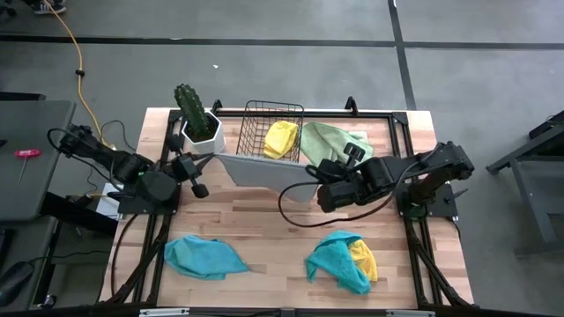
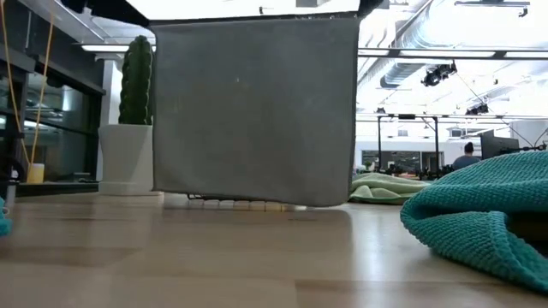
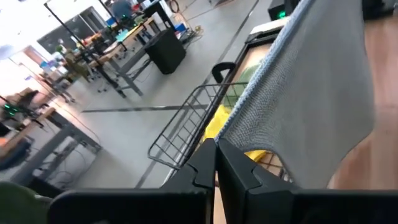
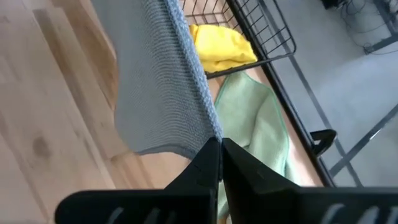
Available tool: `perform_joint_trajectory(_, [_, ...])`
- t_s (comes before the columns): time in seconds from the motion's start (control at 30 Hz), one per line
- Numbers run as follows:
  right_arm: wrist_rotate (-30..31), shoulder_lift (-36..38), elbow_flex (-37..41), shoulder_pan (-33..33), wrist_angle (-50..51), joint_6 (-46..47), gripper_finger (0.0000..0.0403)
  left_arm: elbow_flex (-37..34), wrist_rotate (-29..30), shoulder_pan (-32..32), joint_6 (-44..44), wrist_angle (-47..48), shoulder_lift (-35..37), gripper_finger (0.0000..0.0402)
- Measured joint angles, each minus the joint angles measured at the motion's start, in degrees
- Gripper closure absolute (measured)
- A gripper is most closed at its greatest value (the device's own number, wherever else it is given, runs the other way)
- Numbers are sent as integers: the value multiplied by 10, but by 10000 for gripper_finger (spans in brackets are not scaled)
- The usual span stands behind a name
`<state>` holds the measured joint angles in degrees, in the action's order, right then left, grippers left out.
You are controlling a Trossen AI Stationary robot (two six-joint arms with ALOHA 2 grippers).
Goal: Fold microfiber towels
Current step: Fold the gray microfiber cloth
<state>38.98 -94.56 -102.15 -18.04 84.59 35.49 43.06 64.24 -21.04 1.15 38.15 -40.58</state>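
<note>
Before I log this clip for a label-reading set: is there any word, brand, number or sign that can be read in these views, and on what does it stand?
None can be read.
The grey towel, the teal towels, the yellow towel and the light green towel: plain, no tag showing.
The wire basket and the white cactus pot: no lettering.
The room behind: nothing legible, too far and blurred.

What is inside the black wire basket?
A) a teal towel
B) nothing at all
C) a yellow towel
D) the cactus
C: a yellow towel lies inside the wire basket, seen from above and in both wrist views; the teal towels lie on the table's near side, and the cactus stands in its own white pot beside the basket.
</note>
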Motion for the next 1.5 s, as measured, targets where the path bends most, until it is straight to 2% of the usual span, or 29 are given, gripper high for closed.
perform_joint_trajectory(0.27, [31, -1, 0, -33, -11, -61, 403, -2, 9, 0, -94, -28, 3, 402])
perform_joint_trajectory(0.47, [43, -28, 0, -87, -11, -54, 403, -2, -42, -20, -55, -4, -17, 401])
perform_joint_trajectory(0.57, [33, -54, 0, -109, -13, -23, 403, -2, -52, -44, -7, 8, -39, 401])
perform_joint_trajectory(0.87, [-87, -149, 0, -151, -38, 40, 403, -2, -131, -149, 213, 20, -134, 402])
perform_joint_trajectory(1.2, [-201, -212, 0, -159, -136, 48, 403, -2, -187, -249, 484, 12, -299, 401])
perform_joint_trajectory(1.37, [-253, -241, 0, -158, -150, 57, 403, -2, -220, -266, 555, -3, -389, 402])
perform_joint_trajectory(1.5, [-287, -256, 0, -157, -162, 57, 403, -2, -273, -264, 566, -47, -439, 402])
